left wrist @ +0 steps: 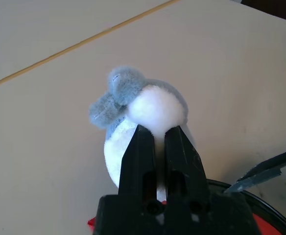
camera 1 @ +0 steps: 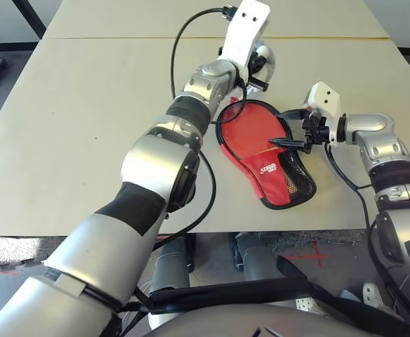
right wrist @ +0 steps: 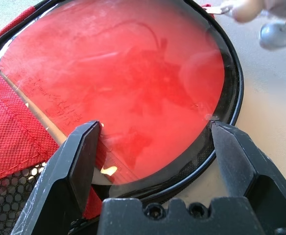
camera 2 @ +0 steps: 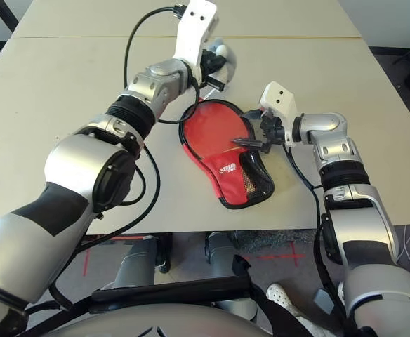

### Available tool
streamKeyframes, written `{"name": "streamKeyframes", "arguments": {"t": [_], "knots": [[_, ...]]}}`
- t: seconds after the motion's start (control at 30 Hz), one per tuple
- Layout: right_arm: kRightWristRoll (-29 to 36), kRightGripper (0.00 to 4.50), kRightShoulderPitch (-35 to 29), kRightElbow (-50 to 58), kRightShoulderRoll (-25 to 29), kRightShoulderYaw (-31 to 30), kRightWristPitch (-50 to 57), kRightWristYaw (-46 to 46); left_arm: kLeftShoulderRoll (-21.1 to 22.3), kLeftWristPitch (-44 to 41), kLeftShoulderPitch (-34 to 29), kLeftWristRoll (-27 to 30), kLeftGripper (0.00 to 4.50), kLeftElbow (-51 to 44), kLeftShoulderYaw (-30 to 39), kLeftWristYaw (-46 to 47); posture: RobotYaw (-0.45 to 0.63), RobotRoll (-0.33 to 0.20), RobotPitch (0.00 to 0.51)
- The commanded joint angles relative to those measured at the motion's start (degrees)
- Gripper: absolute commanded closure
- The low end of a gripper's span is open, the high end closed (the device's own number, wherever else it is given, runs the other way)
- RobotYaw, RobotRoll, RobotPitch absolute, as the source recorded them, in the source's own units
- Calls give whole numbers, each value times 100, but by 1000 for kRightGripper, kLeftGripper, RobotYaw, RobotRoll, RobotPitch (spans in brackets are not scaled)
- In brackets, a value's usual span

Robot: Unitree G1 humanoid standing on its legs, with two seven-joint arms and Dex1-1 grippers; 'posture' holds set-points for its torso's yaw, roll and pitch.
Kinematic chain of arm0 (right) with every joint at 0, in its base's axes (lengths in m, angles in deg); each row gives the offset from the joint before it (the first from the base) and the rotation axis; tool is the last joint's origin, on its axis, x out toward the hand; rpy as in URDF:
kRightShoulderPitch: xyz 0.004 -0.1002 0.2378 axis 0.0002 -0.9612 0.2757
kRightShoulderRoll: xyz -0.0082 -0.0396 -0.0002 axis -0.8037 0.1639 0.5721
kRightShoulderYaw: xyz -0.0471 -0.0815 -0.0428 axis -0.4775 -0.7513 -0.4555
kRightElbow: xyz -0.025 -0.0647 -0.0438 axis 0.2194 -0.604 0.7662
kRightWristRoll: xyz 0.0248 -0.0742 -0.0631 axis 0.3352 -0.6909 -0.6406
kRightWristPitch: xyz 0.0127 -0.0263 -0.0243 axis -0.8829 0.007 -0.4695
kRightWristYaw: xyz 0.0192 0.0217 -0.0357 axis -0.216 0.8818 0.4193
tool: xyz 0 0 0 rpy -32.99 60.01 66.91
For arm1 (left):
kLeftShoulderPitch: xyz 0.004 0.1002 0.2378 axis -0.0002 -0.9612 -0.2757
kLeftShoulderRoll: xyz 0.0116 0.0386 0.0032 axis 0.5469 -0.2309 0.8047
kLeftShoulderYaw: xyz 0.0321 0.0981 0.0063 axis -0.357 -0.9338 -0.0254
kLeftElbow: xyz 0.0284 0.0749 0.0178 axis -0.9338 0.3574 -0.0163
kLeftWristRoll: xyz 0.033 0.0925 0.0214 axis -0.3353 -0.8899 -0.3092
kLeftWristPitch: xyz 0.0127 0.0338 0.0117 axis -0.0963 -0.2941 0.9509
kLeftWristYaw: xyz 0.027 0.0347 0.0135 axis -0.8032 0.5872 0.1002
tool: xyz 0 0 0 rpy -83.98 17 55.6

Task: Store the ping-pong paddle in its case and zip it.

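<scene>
Here, L end effector (left wrist: 157,147) w/ fingers together, just by the plush ball (left wrist: 145,127) toward table's (camera 1: 71,119) far edge. Case (camera 1: 261,158) mid-table near front edge, paddle (right wrist: 118,83) inside; R end effector (right wrist: 155,147) spread apart at its rim.

Lighting up evenly and brightly — pale table (camera 1: 86,105) showing only soft, short shadows under the arms and beside the case (camera 1: 261,184). Glaring in patches on the silver forearm shells. Washing out on the plush ball (left wrist: 153,110), its white fur losing detail. Reflecting hazy, smeared shapes on the glossy ping-pong paddle (right wrist: 118,83) face — fingers (right wrist: 74,171) nearest the right wrist lens looking soft. Bending slightly toward the edges of the head views.
</scene>
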Motion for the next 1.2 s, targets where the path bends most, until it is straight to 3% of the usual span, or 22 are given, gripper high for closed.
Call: {"name": "streamKeyframes", "arguments": {"t": [0.03, 0.4, 0.43, 0.73, 0.93, 1.03, 1.2], "knots": [[-368, 0, -462, -330, -164, -498, 274, -21, -327, 19, -99, -107, 4189, -91, -121, -198, -80, 0, 271], [-369, 0, -518, -311, -188, -516, 280, -46, -155, -11, -21, -77, 229, -133, -21, -102, -76, 0, 276], [-371, 0, -513, -317, -194, -518, 279, -48, -123, -13, 13, -70, 42, -138, -1, -111, -76, 0, 276], [-375, 0, -519, -333, -215, -531, 266, -48, 515, 6, 279, -145, 42, -226, -22, -484, -58, 0, 280], [-365, 0, -530, -356, -203, -536, 256, -44, 1252, -8, -36, -423, 42, -754, -567, -1928, -41, 0, 286], [-362, 0, -527, -362, -213, -539, 257, -47, 1547, -182, -514, -457, 42, -1509, -867, -2620, -35, 0, 288], [-364, 0, -496, -391, -220, -540, 271, -45, 2168, -1011, -1979, -514, 42, -3884, -1463, -3311, -29, 0, 288]]}}
